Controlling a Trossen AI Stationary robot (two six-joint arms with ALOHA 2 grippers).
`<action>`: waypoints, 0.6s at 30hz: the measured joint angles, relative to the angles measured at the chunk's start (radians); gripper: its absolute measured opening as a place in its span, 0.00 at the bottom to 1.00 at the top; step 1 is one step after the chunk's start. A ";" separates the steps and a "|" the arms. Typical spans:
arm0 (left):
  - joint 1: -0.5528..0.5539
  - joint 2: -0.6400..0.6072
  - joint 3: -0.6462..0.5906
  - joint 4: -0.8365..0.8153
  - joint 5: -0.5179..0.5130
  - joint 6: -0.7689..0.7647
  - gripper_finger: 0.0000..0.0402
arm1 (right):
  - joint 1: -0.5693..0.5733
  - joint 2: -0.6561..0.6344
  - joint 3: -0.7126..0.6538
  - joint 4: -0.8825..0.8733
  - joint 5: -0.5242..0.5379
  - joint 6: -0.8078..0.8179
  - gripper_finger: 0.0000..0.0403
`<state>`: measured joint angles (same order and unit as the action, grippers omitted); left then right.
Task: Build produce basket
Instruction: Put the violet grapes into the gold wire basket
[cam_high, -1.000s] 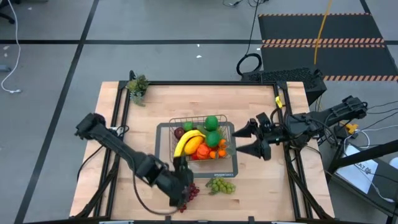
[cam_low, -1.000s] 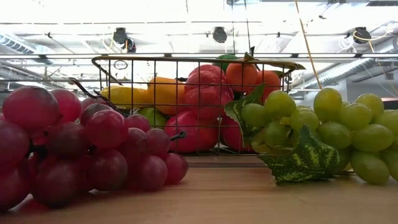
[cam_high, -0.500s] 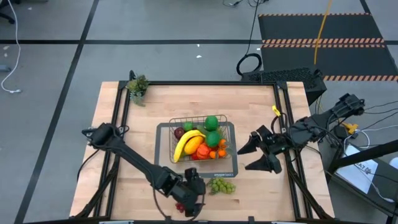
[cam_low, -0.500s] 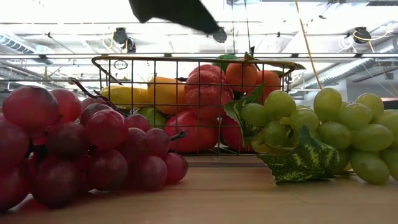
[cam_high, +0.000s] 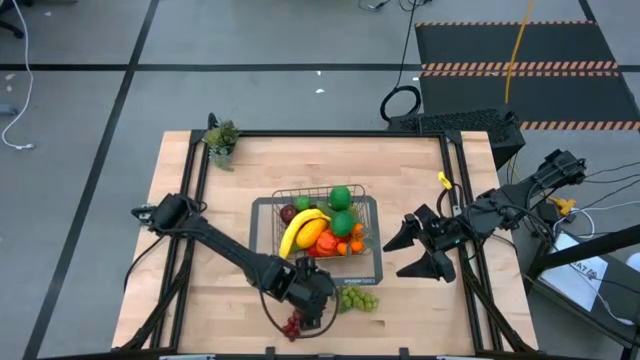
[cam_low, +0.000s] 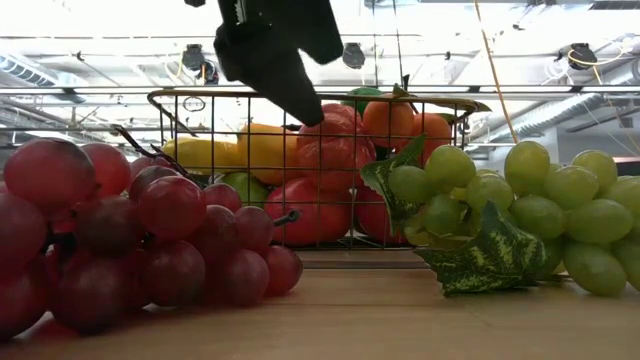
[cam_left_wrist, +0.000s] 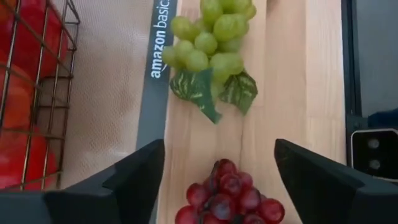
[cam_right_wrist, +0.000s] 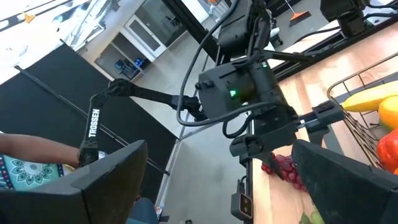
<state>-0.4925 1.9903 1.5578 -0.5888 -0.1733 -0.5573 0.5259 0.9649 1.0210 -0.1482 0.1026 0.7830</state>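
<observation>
The wire basket (cam_high: 326, 199) stands mid-table on its dark base (cam_high: 266, 240), filled with a banana (cam_high: 300, 228), green balls, oranges and red fruit. Near the front edge a bunch of red grapes (cam_high: 292, 325) and a bunch of green grapes (cam_high: 356, 298) lie on the wood. My left gripper (cam_high: 312, 315) hangs open above the red grapes (cam_left_wrist: 227, 198), with one finger at each side of the bunch and clear of it. The low view shows that gripper (cam_low: 270, 50) above the fruit. My right gripper (cam_high: 398, 256) waits open, right of the basket.
A small green plant (cam_high: 221, 141) sits at the table's far left corner. The base's white label (cam_left_wrist: 159, 38) lies between the basket wire (cam_left_wrist: 38, 93) and the green grapes (cam_left_wrist: 211, 37). A person (cam_right_wrist: 25, 163) shows beyond the table in the right wrist view.
My left gripper has moved along the near edge toward the table's right and come down, so that it now shows at the top of the low view over the grapes. My right gripper has swung a little toward the near edge. The fruit has stayed put.
</observation>
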 joint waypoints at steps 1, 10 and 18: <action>0.003 0.000 0.000 0.000 0.002 0.016 0.73 | 0.000 0.000 0.000 0.000 0.000 0.002 0.97; 0.024 0.029 0.000 0.021 0.093 0.114 0.57 | 0.000 0.000 0.000 0.000 0.001 0.000 0.97; 0.033 0.073 -0.002 0.033 0.117 0.091 0.54 | 0.000 0.000 0.000 -0.008 0.003 -0.009 0.97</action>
<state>-0.4595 2.0632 1.5558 -0.5555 -0.0563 -0.4668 0.5259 0.9649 1.0210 -0.1564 0.1058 0.7737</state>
